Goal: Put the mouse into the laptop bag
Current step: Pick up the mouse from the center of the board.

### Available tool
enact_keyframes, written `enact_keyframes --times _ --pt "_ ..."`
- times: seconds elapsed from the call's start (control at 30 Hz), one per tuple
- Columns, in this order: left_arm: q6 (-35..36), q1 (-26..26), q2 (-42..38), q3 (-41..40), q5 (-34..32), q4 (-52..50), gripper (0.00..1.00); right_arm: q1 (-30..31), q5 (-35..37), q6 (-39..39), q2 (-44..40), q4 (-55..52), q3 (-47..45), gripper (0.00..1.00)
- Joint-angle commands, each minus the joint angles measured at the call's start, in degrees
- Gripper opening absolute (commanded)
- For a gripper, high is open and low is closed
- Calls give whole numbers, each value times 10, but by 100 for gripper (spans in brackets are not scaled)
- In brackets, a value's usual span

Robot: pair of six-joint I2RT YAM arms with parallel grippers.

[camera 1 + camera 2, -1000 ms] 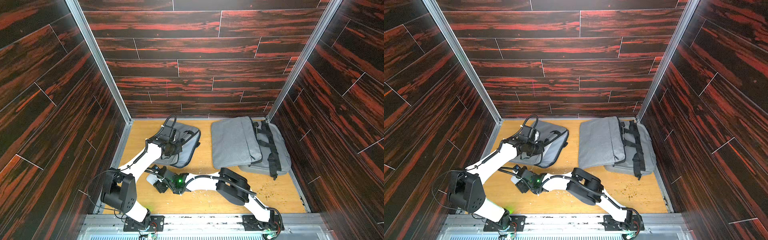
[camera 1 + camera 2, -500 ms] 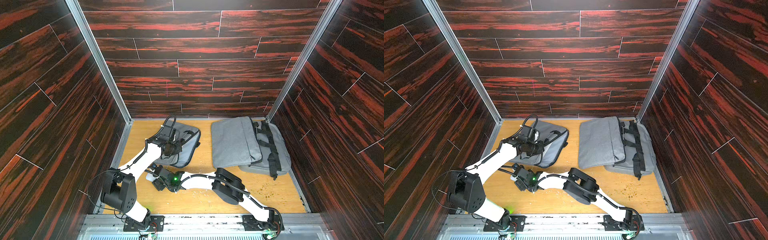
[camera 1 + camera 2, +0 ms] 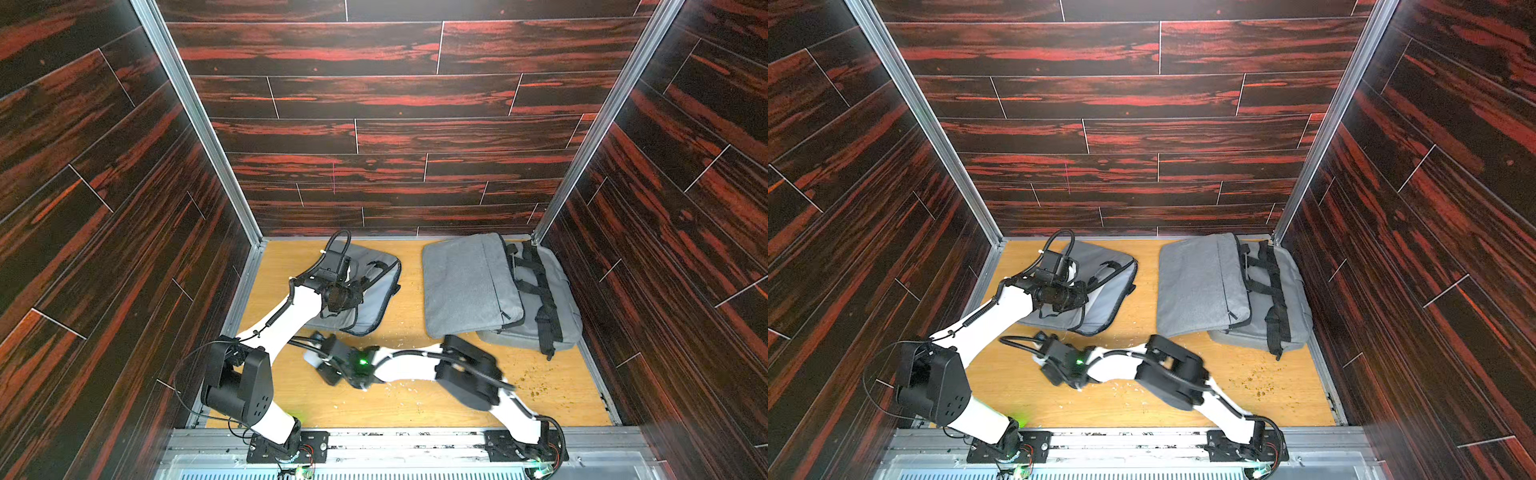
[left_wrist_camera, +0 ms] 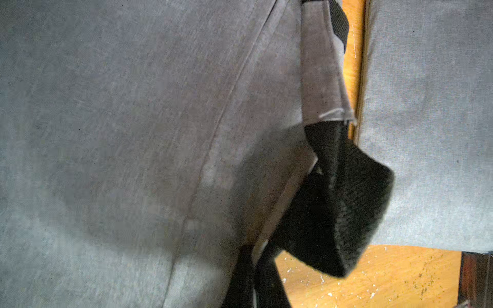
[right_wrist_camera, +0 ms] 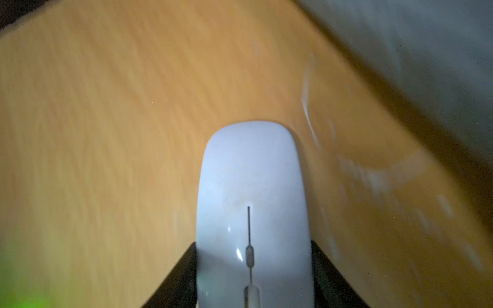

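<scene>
The white mouse [image 5: 253, 192] lies on the wooden floor near the front left, small in both top views [image 3: 311, 358] [image 3: 1038, 357]. My right gripper [image 5: 253, 244] [image 3: 319, 362] is shut on it, one black finger pressed against each side. The grey laptop bag [image 3: 374, 307] [image 3: 1104, 307] lies at the back left, just beyond the mouse. My left gripper [image 3: 353, 291] [image 4: 252, 269] is over the bag, shut on its grey fabric [image 4: 133, 133] beside a black handle strap [image 4: 346, 200], and that edge is raised.
Two more grey bags are stacked at the back right, a plain one [image 3: 465, 286] lying on one with black straps [image 3: 552, 316]. Crumbs dot the wooden floor [image 3: 532, 382]. Dark panelled walls close in the left, back and right sides.
The right gripper's jaws have narrowed onto the mouse, and the right arm has shifted slightly. The left arm and the bag it holds have stayed in place.
</scene>
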Motion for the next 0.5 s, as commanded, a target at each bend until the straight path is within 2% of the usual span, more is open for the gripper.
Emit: enact_keyframes --times 0.0,0.13,0.27,0.37,0.47 --pt "5 4 -5 15 18 3 0 0 -31 35 -58 -26 -100 39" --pt "6 7 -1 13 23 6 0 0 -23 71 -166 -4 -227 37" --pt "1 7 -3 7 29 8 0 -2 21 111 -291 -33 -337 37" --pt "-1 7 -7 -2 34 9 0 -18 42 118 -363 -76 -369 37" --pt "-4 7 -10 -6 37 5 0 -61 19 105 -401 -75 -379 37"
